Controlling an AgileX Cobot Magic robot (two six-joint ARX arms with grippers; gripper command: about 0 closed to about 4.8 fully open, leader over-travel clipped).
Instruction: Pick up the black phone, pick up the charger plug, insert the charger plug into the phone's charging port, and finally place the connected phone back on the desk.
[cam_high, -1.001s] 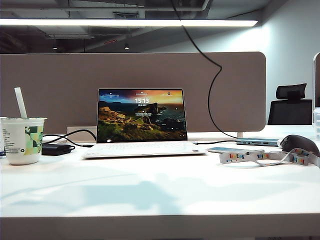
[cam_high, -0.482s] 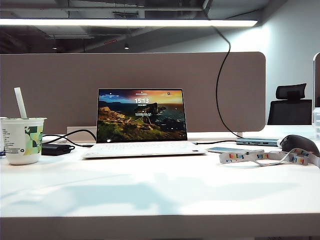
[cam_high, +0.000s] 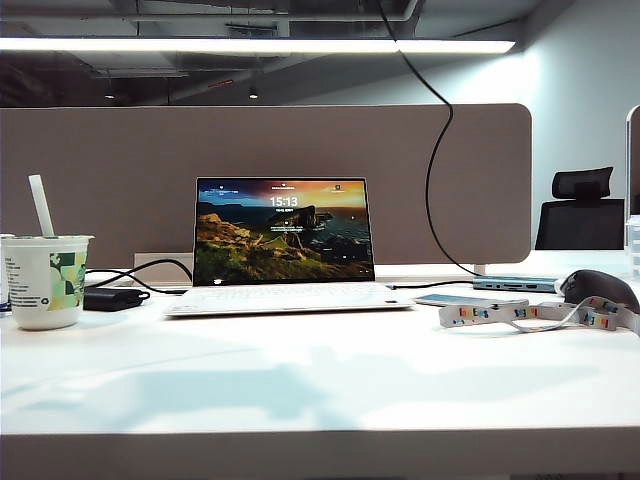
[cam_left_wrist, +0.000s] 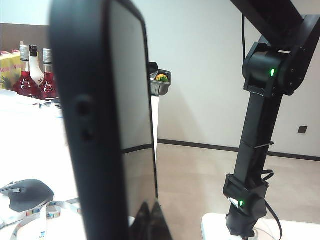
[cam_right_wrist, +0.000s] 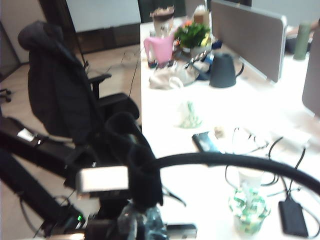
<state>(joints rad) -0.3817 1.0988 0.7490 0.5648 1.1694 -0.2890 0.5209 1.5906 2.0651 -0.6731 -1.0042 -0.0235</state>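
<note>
While your left pincer (cam_left_wrist: 150, 220) pinches the black phone (cam_left_wrist: 105, 120) upright above the worktop (cam_high: 330, 380), your right pincer (cam_right_wrist: 142, 220) grips the charger plug (cam_right_wrist: 102, 179), its cable (cam_right_wrist: 225, 162) arcing away.

A long ceiling light strip (cam_high: 260, 45) glows above; a black office chair (cam_high: 580, 210) stands against the pale wall (cam_high: 585, 100).

Right arm (cam_left_wrist: 260, 125), seen from left wrist cam at right of frame: matte black, boxy links w/ rounded joint housings, two small green LEDs lit, one upper, one lower. Thin black cable runs beside it. Left gripper (cam_left_wrist: 148, 220): dark tapered fingers, bottom centre. Right gripper (cam_right_wrist: 140, 200): black padded fingers, lower left; blurry, maybe a pale label strip.
</note>
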